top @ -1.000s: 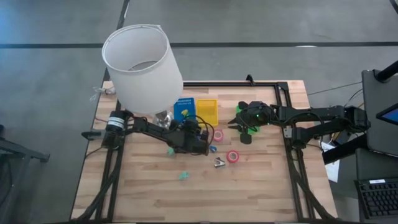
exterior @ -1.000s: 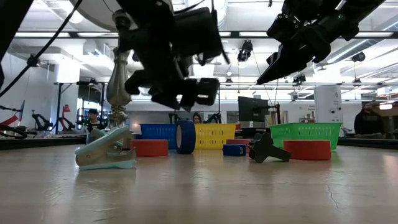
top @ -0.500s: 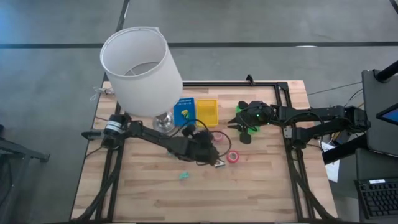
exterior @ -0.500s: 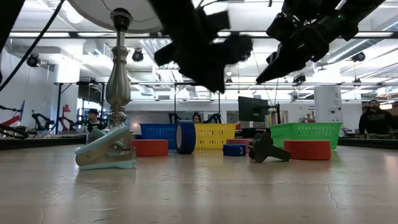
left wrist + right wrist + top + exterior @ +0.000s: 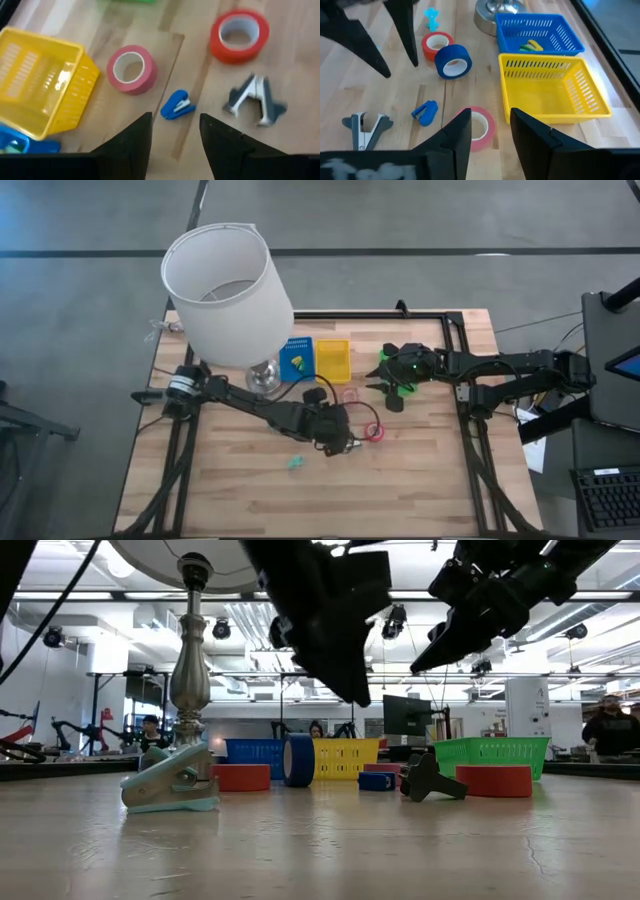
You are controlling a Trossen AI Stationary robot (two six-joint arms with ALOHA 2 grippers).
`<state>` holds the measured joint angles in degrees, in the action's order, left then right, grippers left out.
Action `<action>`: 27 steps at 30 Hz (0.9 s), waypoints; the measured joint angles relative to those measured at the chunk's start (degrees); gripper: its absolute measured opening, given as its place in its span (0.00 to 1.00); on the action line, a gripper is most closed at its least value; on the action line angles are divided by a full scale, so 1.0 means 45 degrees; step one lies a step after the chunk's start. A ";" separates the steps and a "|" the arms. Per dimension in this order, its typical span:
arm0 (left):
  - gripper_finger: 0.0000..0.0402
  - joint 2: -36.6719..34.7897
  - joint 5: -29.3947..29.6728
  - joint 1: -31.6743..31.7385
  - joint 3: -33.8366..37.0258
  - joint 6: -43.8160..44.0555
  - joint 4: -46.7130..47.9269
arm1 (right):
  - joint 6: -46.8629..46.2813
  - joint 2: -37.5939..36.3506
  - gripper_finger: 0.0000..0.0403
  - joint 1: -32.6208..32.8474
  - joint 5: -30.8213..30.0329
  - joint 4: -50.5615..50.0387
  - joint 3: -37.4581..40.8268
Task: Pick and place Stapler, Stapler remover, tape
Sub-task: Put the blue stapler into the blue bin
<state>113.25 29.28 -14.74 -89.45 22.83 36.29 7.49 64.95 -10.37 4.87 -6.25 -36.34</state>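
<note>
left wrist view: silvery claw-shaped stapler remover (image 5: 255,99)

Wooden table (image 5: 420,480), tape (image 5: 239,35), stapler remover (image 5: 255,99), baskets (image 5: 552,95), perhaps a clip (image 5: 170,783)

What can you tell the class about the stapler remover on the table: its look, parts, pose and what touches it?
The stapler remover is a small claw-shaped piece of silvery-grey metal with dark parts. Its two arms meet at one end and splay apart at the other. It lies flat on the wooden table, untouched, near a red tape roll and a small blue stapler. The left pincer, open, is above that stapler, beside the remover.
</note>
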 joint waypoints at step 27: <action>0.50 0.0307 -0.2877 0.1291 0.2267 -0.5076 -0.4497 | 0.0039 0.0000 0.34 0.0004 0.0017 0.0211 0.0005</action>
<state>114.63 16.33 -8.93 -79.24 -0.01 16.05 7.66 64.95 -10.35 4.95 -5.30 -36.32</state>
